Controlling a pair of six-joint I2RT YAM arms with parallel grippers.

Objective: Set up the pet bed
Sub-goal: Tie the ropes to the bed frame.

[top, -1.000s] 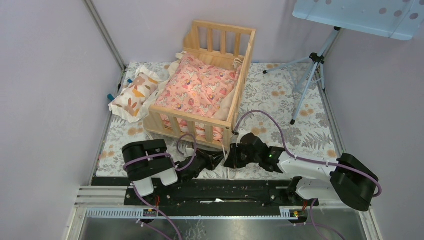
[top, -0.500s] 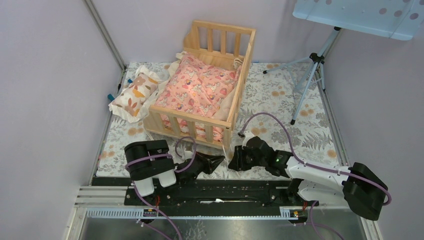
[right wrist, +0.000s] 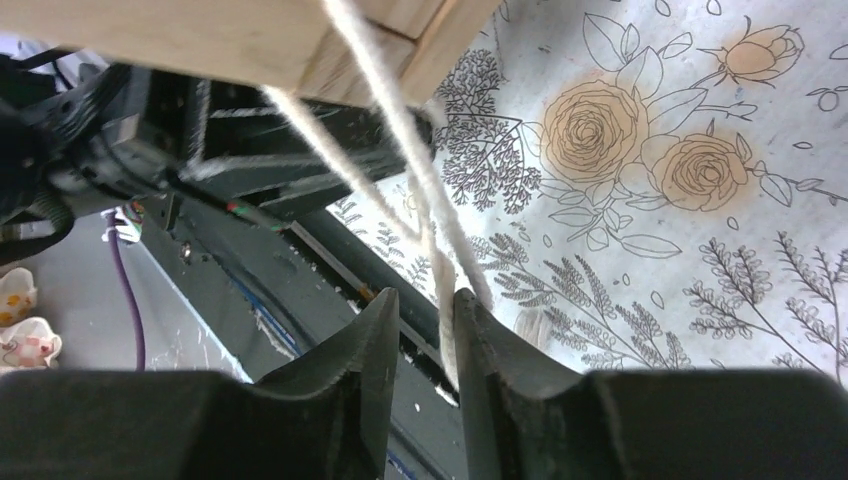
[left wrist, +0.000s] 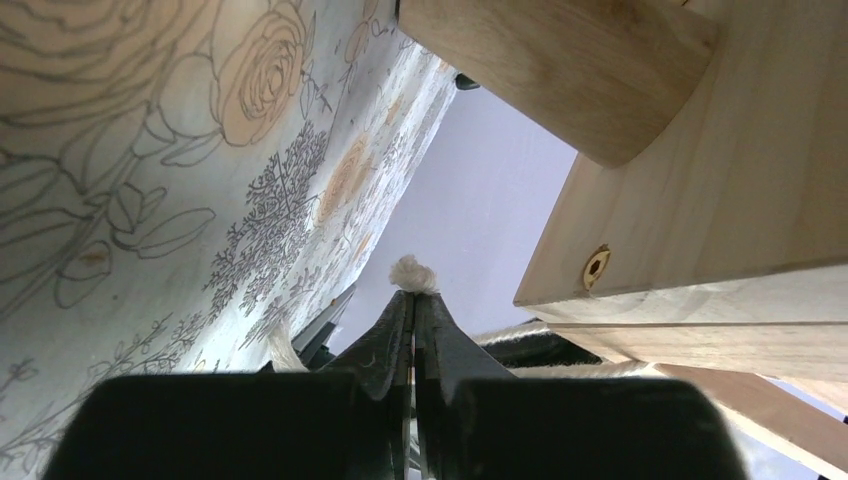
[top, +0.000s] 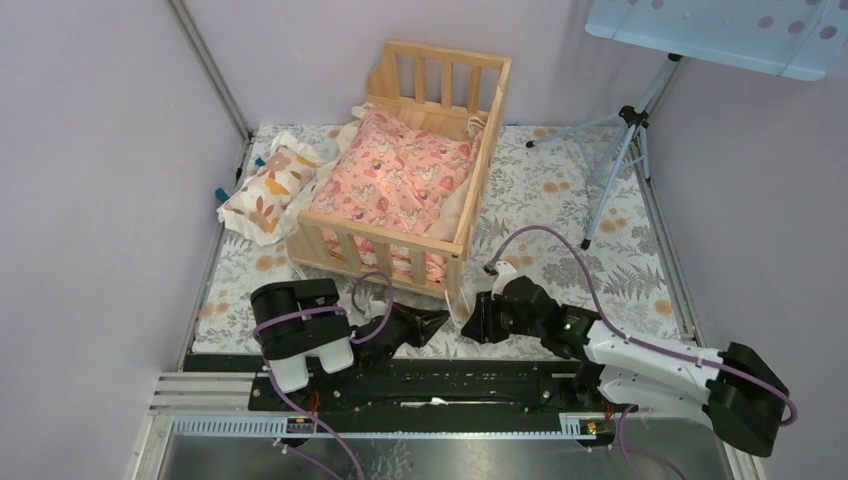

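Note:
The pet bed [top: 385, 232], a light wood crib frame, stands on the floral mat with a pink cushion [top: 400, 175] lying in it. A cream cord [right wrist: 385, 75] hangs from its near right corner. My left gripper [top: 440, 321] lies low in front of that corner. In the left wrist view it [left wrist: 413, 300] is shut on the cord's knotted end [left wrist: 413, 272], beside the bed's wooden post [left wrist: 700, 200]. My right gripper [top: 472, 322] faces it. Seen from the right wrist, the right gripper [right wrist: 428, 300] is open, and a cord strand [right wrist: 442, 330] lies against one finger.
A small cream pillow with orange leaves [top: 262, 188] lies left of the bed on a white cloth. A tripod [top: 620, 140] stands at the back right on the floral mat [top: 560, 200]. The black base rail [top: 450, 380] runs along the near edge.
My right gripper has opened from nearly shut and drawn back a little to the right, away from the left gripper's tips. The left gripper stays shut and has barely moved.

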